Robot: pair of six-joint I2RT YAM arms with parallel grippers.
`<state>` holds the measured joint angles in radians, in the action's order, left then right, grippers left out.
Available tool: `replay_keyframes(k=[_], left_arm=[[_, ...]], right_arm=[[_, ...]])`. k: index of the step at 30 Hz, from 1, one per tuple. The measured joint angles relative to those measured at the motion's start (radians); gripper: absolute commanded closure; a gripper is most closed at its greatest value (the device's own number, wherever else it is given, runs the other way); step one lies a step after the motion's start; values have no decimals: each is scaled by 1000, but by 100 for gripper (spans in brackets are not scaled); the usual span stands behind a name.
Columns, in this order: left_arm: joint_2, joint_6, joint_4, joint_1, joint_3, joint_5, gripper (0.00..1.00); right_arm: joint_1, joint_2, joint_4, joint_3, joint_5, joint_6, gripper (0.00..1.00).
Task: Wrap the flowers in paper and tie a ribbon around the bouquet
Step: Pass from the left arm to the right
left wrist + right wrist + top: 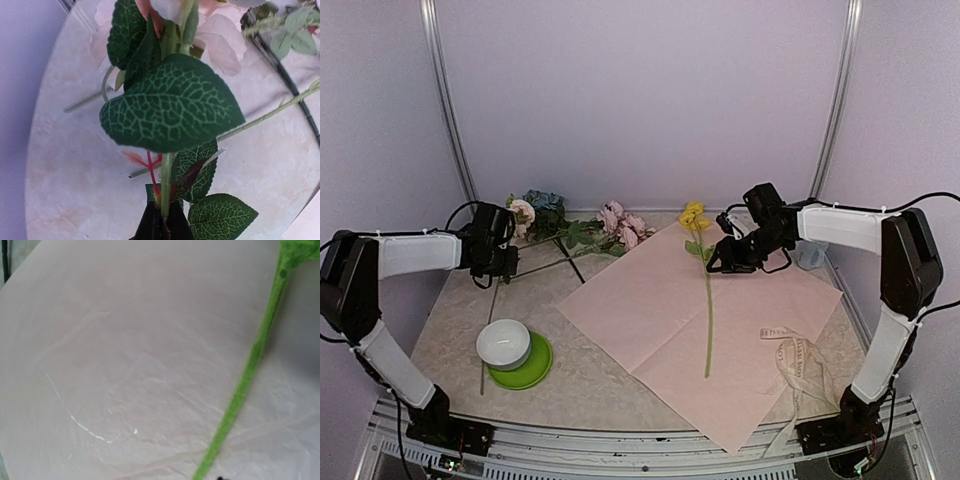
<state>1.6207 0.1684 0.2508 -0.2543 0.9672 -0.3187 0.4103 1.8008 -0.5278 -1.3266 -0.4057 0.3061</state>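
White bowl [504, 343] seemingly rests on green plate [536, 366].

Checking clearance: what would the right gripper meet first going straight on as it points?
Probably the large pale pink paper sheet, just beside the yellow flower's thin green stem; depth unclear.

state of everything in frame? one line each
Paper: spread flat on table
Yellow flower: lying loose on paper
Pink roses: lying on table, off paper
Blue flower: lying on table, off paper
Ribbon: untied, loose heap
Bowl: upright on green plate
Left fingers: shut on pale rose stem
Right fingers: over paper, open or shut unclear
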Motion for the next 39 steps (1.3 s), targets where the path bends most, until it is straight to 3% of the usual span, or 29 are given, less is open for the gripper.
replay_keyframes(k=[8,14,21,26,32,36,39], left_arm=[[-157,-75,-47,-124,3,-451,100],[-213,-245,-148,-249,15,-796,100],[-306,-430,-319,-398,78,-936,100],[-405,-451,-402,-500,109,-823,100],[-603,-365,-559,-534,58,-507,100],[-642,-279,-617,-533,64,-335,100],[-624,-161,-661,-533,61,-177,100]], right_arm=[[0,-14,-14,0,6,-4,53],[1,-71,-22,0,23,-10,53],[70,-162,32,0,14,-56,52],[182,-224,124,0,-27,-111,52],[317,-255,249,-3,-94,-180,49],[386,-255,319,-11,-141,-203,47],[434,-247,369,-37,-153,-213,37]])
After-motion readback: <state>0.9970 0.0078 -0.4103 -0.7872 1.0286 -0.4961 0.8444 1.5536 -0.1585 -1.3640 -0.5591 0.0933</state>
